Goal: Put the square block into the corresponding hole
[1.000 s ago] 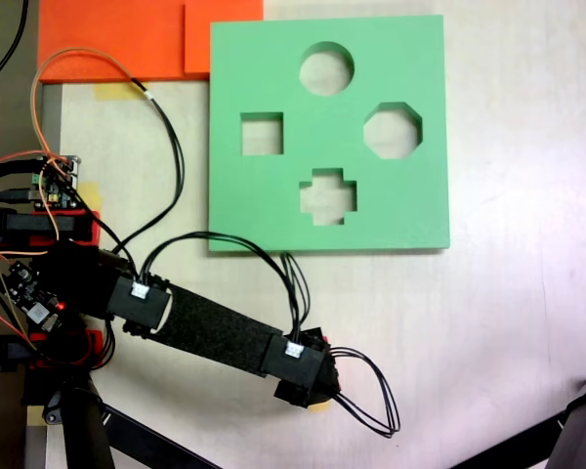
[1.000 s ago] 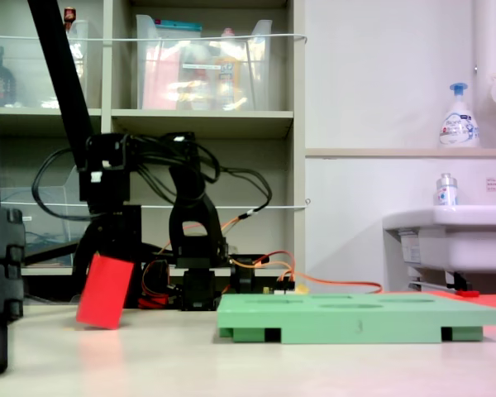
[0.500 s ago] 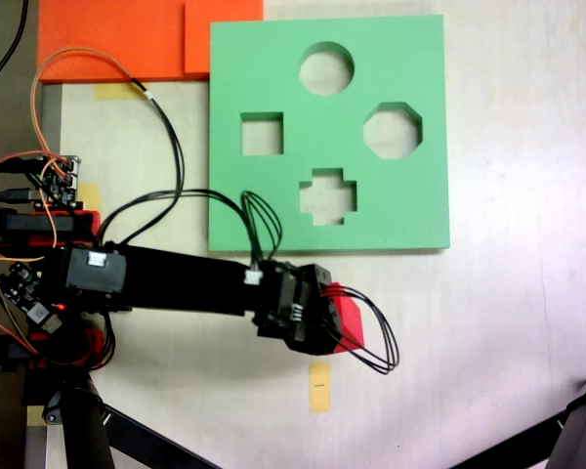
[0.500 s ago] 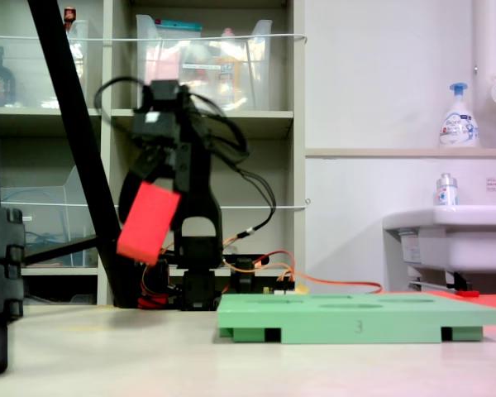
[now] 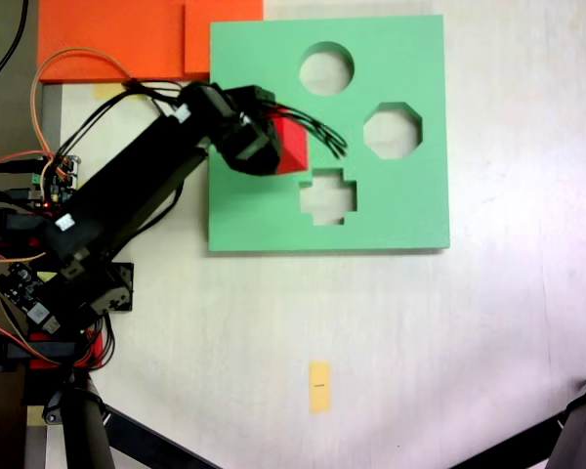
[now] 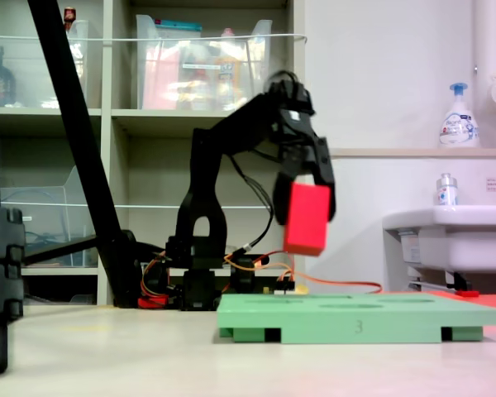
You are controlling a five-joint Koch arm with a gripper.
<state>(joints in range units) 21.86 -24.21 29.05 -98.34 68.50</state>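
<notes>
My gripper (image 5: 273, 144) (image 6: 307, 211) is shut on the red square block (image 5: 290, 147) (image 6: 307, 218). It holds the block in the air over the green foam board (image 5: 410, 205) (image 6: 397, 318). Seen in the first exterior view, arm and block cover the spot where the square hole lies, so the hole is hidden. The second exterior view shows the block hanging well above the board's top, slightly tilted. The cross-shaped cutout (image 5: 327, 196) lies just below and right of the block in the first exterior view.
The board also has a round cutout (image 5: 326, 68) and an octagonal cutout (image 5: 392, 131). Orange foam sheets (image 5: 117, 39) lie at the top left of the first exterior view. A small yellow tape mark (image 5: 318, 386) sits on the table. The arm's base and wires (image 5: 49, 244) occupy the first exterior view's left.
The arm swung from the table area below the board up over the board's left part, carrying the red block. In the second exterior view the block moved right and rose from down at the table to high above the board.
</notes>
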